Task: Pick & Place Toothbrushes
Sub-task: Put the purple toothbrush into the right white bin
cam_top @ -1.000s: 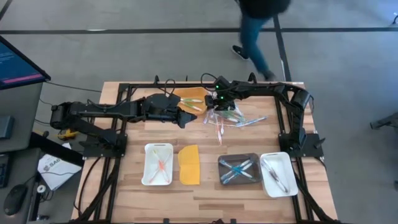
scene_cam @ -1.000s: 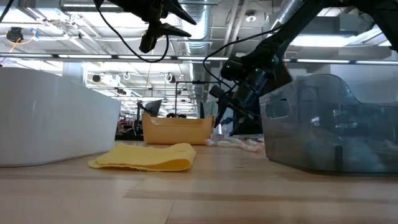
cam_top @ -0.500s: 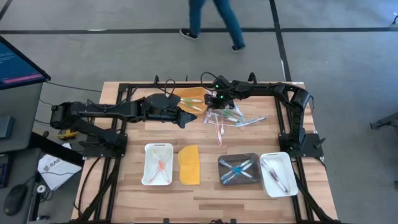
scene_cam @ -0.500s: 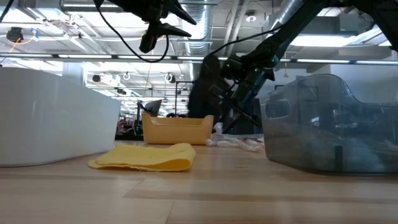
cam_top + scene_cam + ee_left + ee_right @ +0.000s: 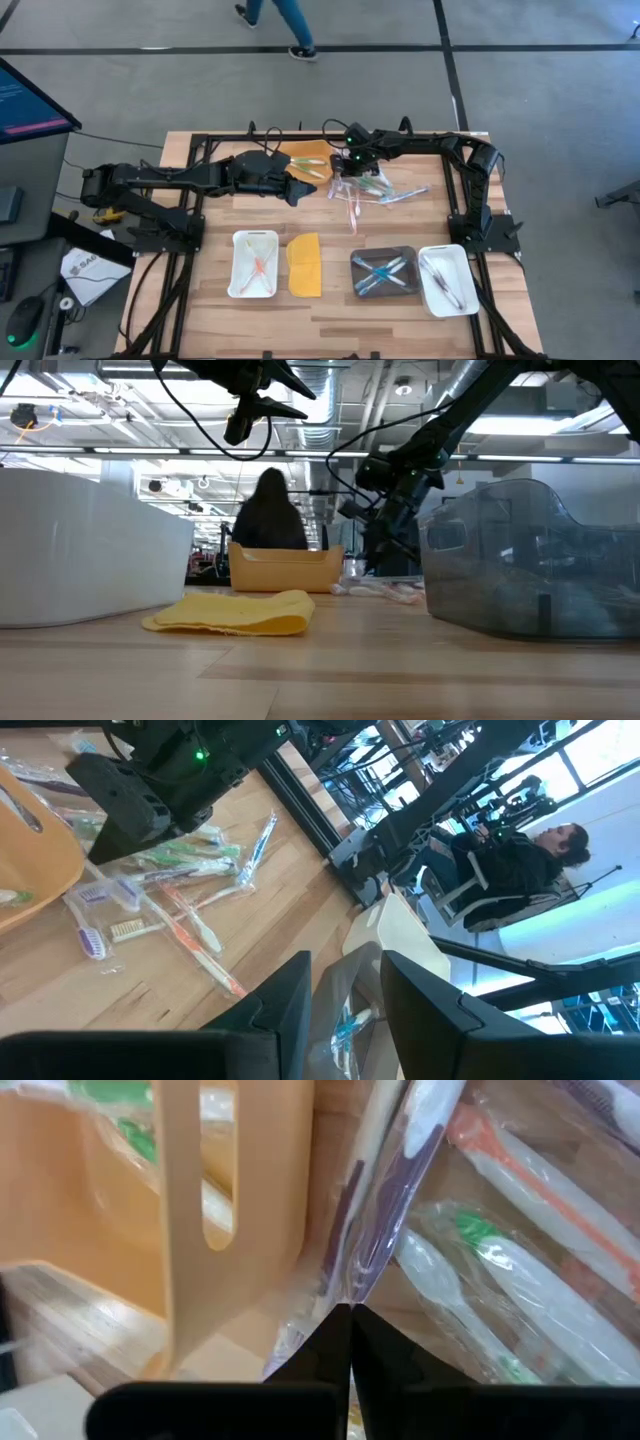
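Observation:
A pile of wrapped toothbrushes (image 5: 372, 190) in orange, green, blue and purple lies on the wooden table, right of an orange tray (image 5: 305, 158). My right gripper (image 5: 344, 178) reaches down to the pile's left edge and is shut on a purple toothbrush (image 5: 390, 1220) in a clear wrapper. My left gripper (image 5: 298, 190) hovers open left of the pile, well above the table, with nothing between its fingers (image 5: 290, 1000). Some toothbrushes lie in the trays near the front. My right gripper pinches the purple toothbrush's clear wrapper (image 5: 352, 1288) between its two fingertips, close to the orange tray's wall (image 5: 190, 1220). The fingers slant down from the table's far right side. The toothbrush lies among the others in the pile.
Along the front stand a white tray (image 5: 255, 264) with orange toothbrushes, a folded yellow cloth (image 5: 304, 265), a dark tray (image 5: 385, 272) with blue ones and another white tray (image 5: 446, 280). A person (image 5: 285, 15) walks on the floor beyond the far edge.
My right gripper has stayed at the pile's left edge and shut its fingers there on the wrapped purple toothbrush. The person beyond the table has walked toward the left.

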Controlling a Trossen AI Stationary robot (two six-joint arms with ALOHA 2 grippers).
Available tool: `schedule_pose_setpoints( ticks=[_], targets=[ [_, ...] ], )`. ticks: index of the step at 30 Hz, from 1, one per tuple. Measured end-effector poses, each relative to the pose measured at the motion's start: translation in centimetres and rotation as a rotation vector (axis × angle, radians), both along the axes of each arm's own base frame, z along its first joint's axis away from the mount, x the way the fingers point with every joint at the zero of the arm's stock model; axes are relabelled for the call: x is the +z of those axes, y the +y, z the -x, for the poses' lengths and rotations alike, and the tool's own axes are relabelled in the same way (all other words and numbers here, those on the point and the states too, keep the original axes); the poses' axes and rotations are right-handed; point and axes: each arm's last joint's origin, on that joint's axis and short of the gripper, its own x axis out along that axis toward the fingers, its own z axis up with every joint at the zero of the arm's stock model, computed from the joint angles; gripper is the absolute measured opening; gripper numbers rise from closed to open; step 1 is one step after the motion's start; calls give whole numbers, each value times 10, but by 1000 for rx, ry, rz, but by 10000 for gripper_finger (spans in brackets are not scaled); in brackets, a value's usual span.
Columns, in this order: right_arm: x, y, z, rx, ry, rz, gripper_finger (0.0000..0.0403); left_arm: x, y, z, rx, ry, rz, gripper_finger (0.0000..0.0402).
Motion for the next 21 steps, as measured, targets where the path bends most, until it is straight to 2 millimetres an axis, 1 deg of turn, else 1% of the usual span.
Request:
schedule_pose_setpoints(
  ticks=[5, 10, 16, 21],
  targets=[
    [-1, 3, 2, 52, 17, -23, 1, 0, 0, 0, -2, 0, 1, 117],
    [8, 9, 3, 94, 13, 4, 1, 0, -2, 0, -11, 1, -1, 117],
    [36, 11, 8, 101, -53, 60, 1, 0, -2, 0, -13, 1, -4, 117],
    [65, 13, 18, 91, -105, 104, 0, 0, -2, 0, -14, 1, -6, 117]
  ],
)
